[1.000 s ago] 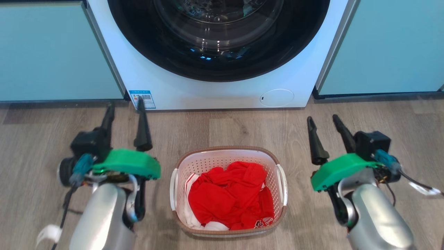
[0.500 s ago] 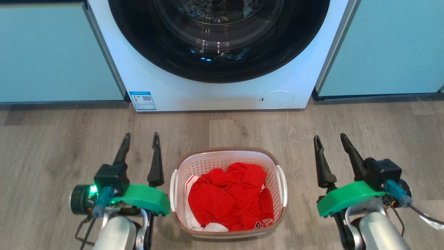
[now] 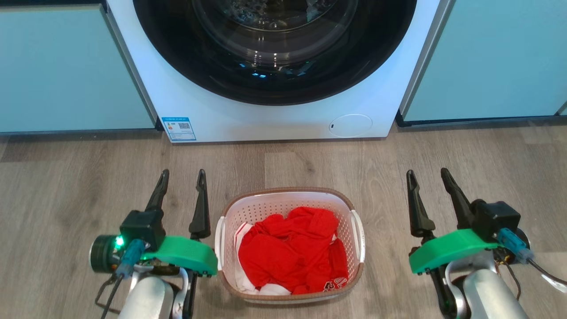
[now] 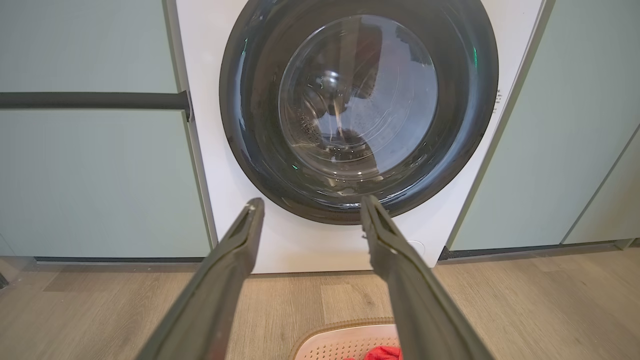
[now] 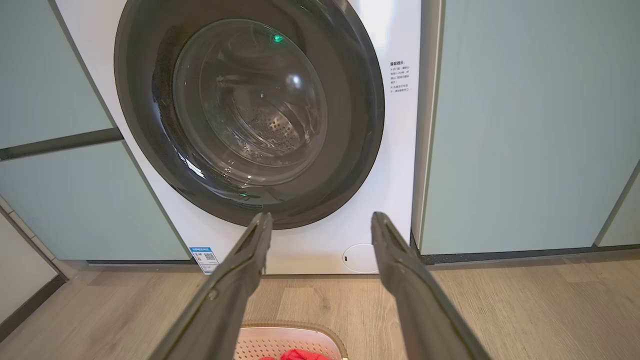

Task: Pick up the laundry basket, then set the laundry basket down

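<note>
Head view: your left pincer (image 3: 183, 173) and right pincer (image 3: 427, 172), both spread, have retreated to nine and three o'clock of the laundry basket (image 3: 288, 191), pre-grasp.

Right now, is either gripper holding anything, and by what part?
Nothing held. Left gripper and right gripper are both open and empty, either side of the laundry basket on the floor.

**Home laundry area.**
Front-loading washing machine (image 3: 266, 122) flanked on both sides by pale blue-green cabinet fronts (image 3: 66, 66), round dark-rimmed glass door (image 4: 357, 100) in its white front, energy label (image 3: 178, 128) at the front's lower left corner; grey wood-look plank floor (image 3: 310, 164); laundry basket (image 3: 288, 191) of red clothing (image 3: 288, 257) standing on the floor just before the machine.
</note>
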